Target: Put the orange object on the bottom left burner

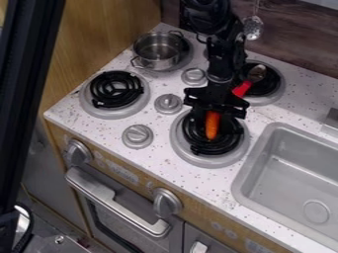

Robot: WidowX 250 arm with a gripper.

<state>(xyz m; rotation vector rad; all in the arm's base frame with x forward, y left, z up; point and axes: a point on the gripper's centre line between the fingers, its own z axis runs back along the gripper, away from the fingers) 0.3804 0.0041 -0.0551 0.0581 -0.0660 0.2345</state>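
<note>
The black gripper (212, 117) is over the front right burner (186, 152), and the orange carrot (212, 126) is directly beneath it, its upper end meeting the jaws. The dark jaws merge with the black coil behind them, so I cannot tell how far apart they stand, or whether they are clenched on the carrot or have released it. The carrot runs lengthwise away from the jaws toward the front of the desk (161, 170), over the coil; whether it rests on the coil or is held just above it is unclear.

The arm (221, 54) comes in from the top edge and hangs steeply down behind the jaws, its wrist nearly upright in the view.

The front left burner (89, 106) lies well to the left of the jaws, with a small knob (169, 103) between. Farther back on the left, a metal pot (156, 53) sits on the rear left burner (187, 59). Behind the jaws and to their right, a spoon with a red handle (242, 90) lies over the rear right burner (274, 96). The grey sink (264, 148) is to the right of the jaws.
</note>
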